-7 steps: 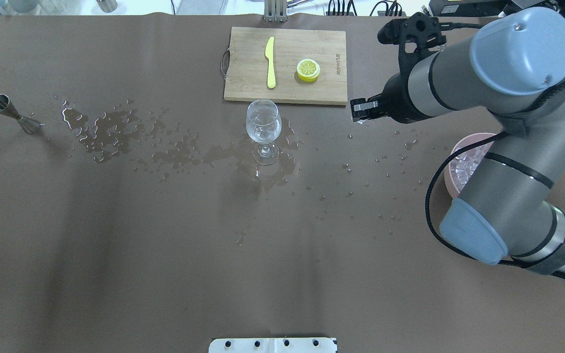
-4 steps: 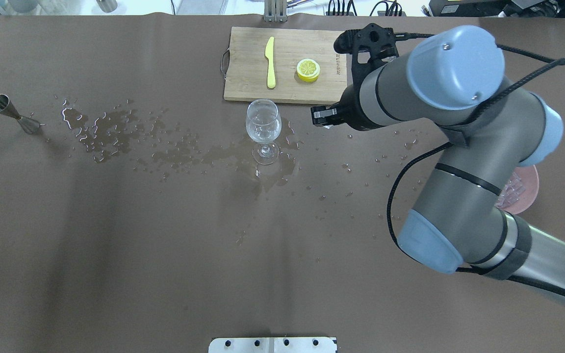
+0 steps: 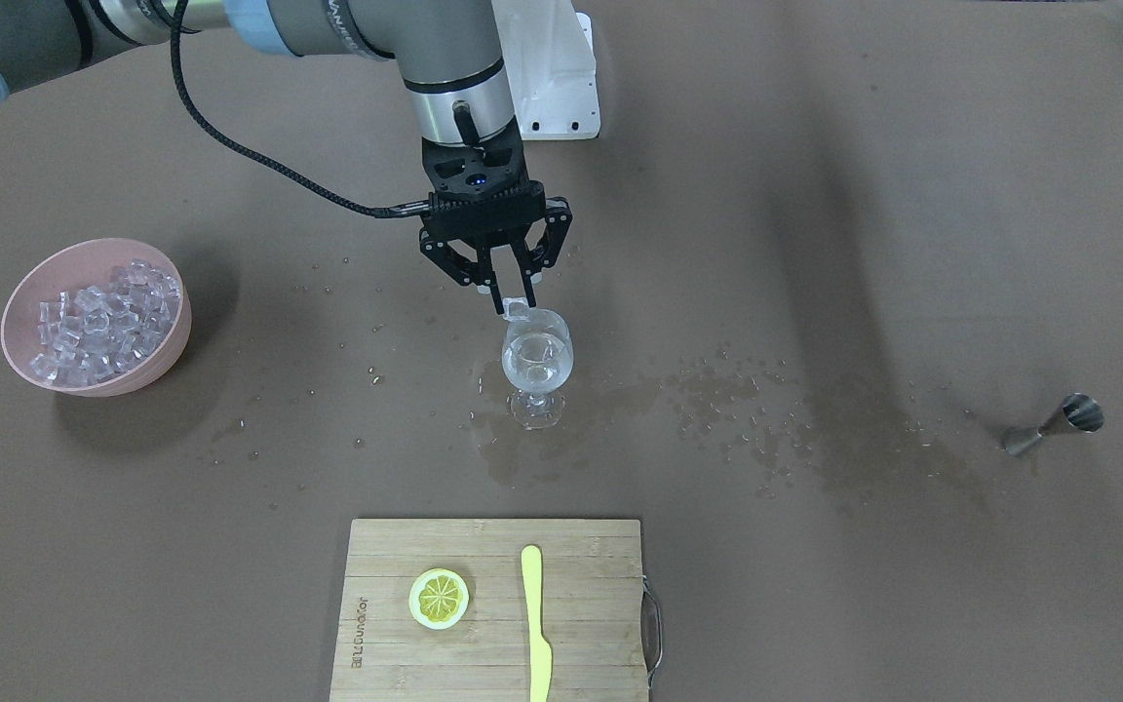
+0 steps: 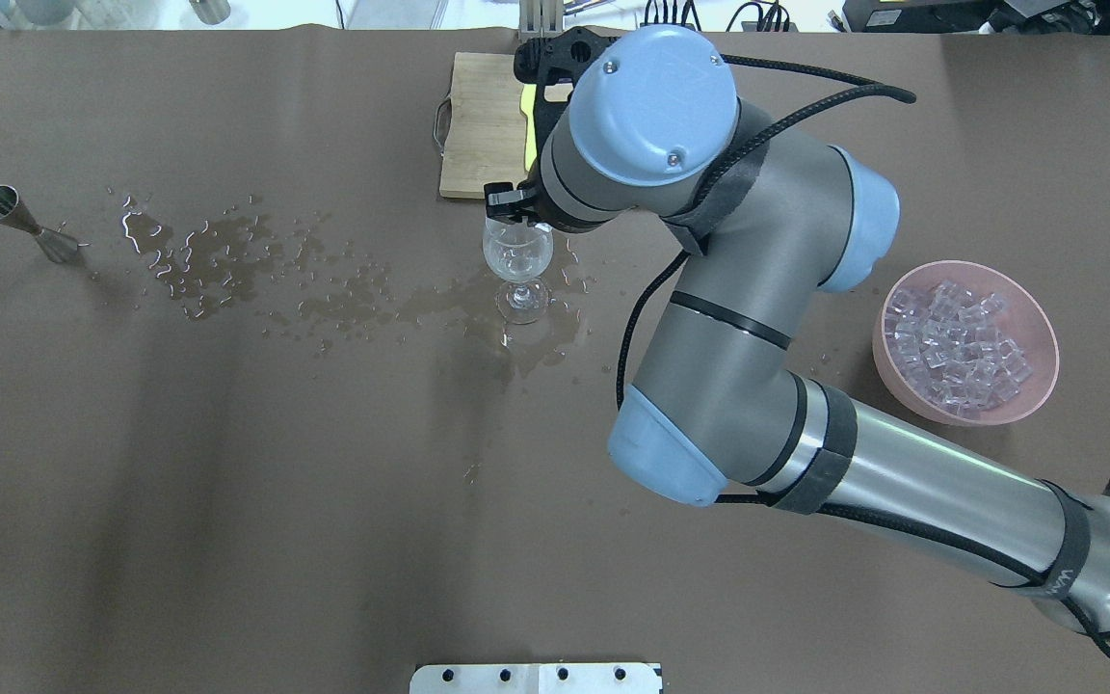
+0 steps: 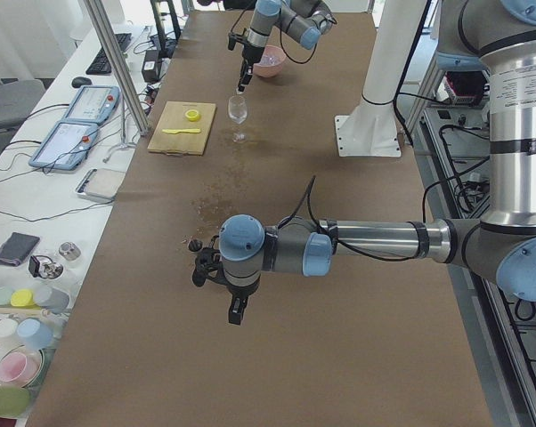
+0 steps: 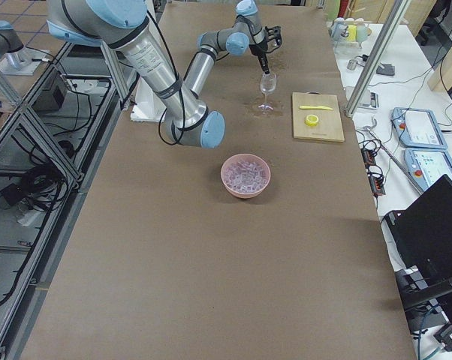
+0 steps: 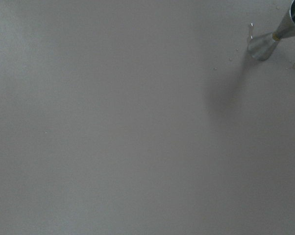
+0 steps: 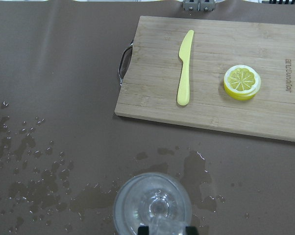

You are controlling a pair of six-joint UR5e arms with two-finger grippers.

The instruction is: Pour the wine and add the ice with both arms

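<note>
I have the right gripper (image 3: 516,300) just above the centre of the front-facing view. It points down at a slant over the wine glass (image 3: 537,363), its two fingers clenched on a single ice cube (image 3: 517,312). The cube hangs at the upper edge of the glass's rim in that view; whether it touches the rim I cannot tell. In the right wrist view the mouth of the glass fills the bottom centre, with the cube and the black fingertips cut off at the very bottom edge.

The wine (image 3: 535,378) is clear and fills much of the glass's bowl (I can't separate it cleanly from whatever else glints in there). The rest of the ice (image 4: 960,342) is heaped in the pink bowl (image 4: 1044,323) at the right of the overhead view, well apart from the glass. Wet patches (image 4: 227,255) run over the brown table cover from under the glass toward the left of that view, ending near the metal jigger (image 4: 30,226).

The left gripper (image 5: 236,310) shows only in the exterior left view, low and centre, on the near arm stretched across the table, so I cannot tell whether it is parted or closed. Its wrist camera shows bare cover, with the jigger in the upper right corner.

At the bottom centre of the front-facing view, the cutting board (image 3: 581,575) carries a yellow knife (image 3: 535,624) and a lemon half (image 3: 439,598), lying apart from each other.
</note>
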